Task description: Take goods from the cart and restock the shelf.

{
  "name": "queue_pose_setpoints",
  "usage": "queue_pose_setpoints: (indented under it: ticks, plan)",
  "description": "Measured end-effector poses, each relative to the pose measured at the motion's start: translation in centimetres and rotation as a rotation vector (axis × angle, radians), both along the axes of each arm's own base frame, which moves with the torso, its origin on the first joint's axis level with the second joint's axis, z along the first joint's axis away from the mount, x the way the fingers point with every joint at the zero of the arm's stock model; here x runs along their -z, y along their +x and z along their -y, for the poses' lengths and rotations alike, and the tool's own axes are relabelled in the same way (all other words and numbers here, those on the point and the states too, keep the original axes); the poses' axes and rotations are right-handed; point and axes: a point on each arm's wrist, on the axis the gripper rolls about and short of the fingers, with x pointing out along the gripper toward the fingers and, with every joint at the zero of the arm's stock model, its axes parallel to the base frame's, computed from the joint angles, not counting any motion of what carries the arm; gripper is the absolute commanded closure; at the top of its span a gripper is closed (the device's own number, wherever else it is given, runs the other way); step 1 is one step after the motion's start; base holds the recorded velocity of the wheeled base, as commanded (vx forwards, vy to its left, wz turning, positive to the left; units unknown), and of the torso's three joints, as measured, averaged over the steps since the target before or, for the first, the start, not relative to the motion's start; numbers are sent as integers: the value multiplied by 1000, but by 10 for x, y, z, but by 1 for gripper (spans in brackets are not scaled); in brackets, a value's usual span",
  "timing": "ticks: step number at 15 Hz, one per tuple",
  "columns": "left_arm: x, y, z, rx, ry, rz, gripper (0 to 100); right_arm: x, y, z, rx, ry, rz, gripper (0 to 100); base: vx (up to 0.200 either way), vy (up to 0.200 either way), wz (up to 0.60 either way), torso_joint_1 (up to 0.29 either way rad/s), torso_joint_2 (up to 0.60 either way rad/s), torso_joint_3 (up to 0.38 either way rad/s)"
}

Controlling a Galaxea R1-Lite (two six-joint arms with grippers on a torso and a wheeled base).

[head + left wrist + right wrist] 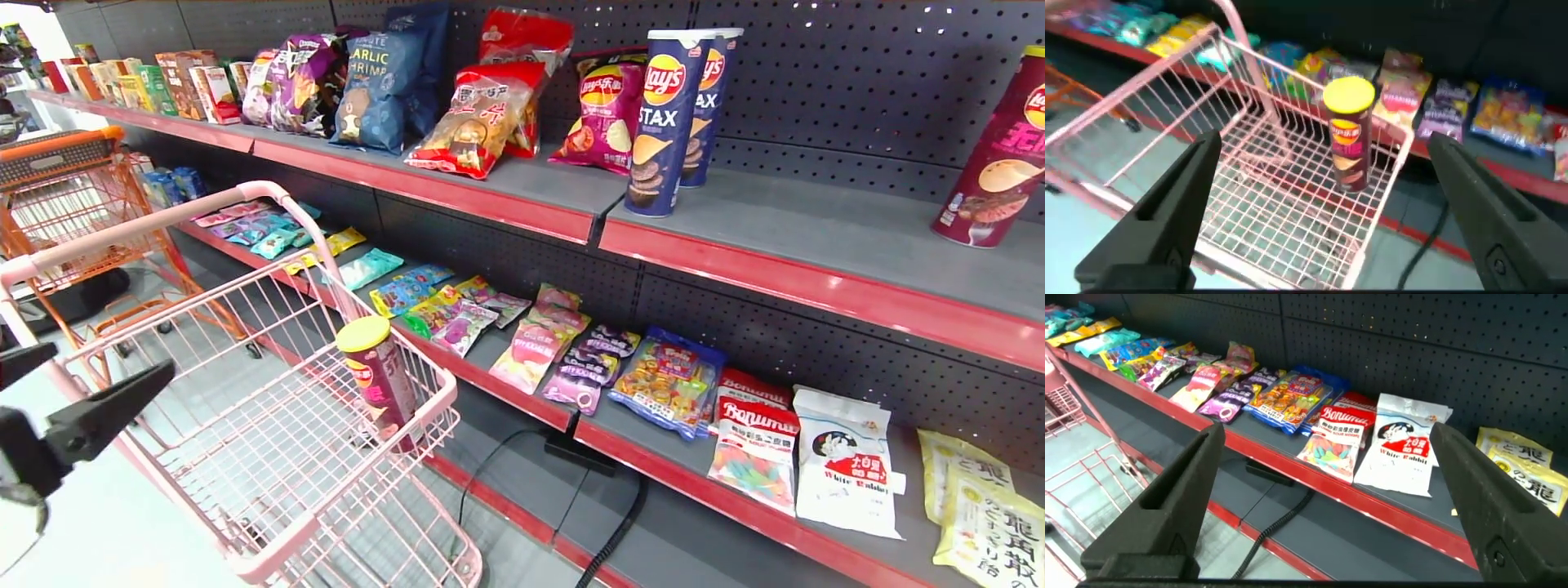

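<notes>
A maroon chip can (380, 384) with a yellow lid stands upright in the far corner of the pink wire cart (245, 457). My left gripper (112, 358) hangs open above the cart's near side, short of the can (1350, 131), with nothing between its fingers (1167, 220). A matching maroon can (1000, 155) stands at the right of the grey upper shelf (816, 220), and two blue cans (665, 122) stand to its left. My right gripper (1327, 433) is open and holds nothing, facing the candy bags (1286, 396) on the lower shelf (1315, 482).
Snack bags (482, 114) and boxes (188, 82) line the upper shelf to the left. An orange cart (65, 196) stands behind the pink one. A black cable (604, 523) runs over the floor below the lower shelf. Bare shelf lies between the blue and maroon cans.
</notes>
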Motion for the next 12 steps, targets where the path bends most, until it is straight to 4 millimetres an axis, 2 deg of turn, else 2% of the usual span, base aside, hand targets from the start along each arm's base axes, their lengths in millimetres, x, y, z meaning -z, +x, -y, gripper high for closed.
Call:
queue_pose_setpoints:
  ticks: [3, 6, 10, 12]
  plan:
    - [27, 42, -8, 35, 70, -136, 0, 0, 0, 0, 1, 2, 0, 0, 0, 0, 0, 0, 0, 0]
    - [49, 71, -13, 118, 59, -228, 0, 0, 0, 0, 1, 1, 0, 0, 0, 0, 0, 0, 0, 0]
    - [66, 111, -19, 130, 60, -175, 0, 0, 0, 0, 1, -3, 0, 0, 0, 0, 0, 0, 0, 0]
    - [81, 131, -20, 158, 55, -155, 0, 0, 0, 0, 1, -11, -1, 0, 0, 0, 0, 0, 0, 0]
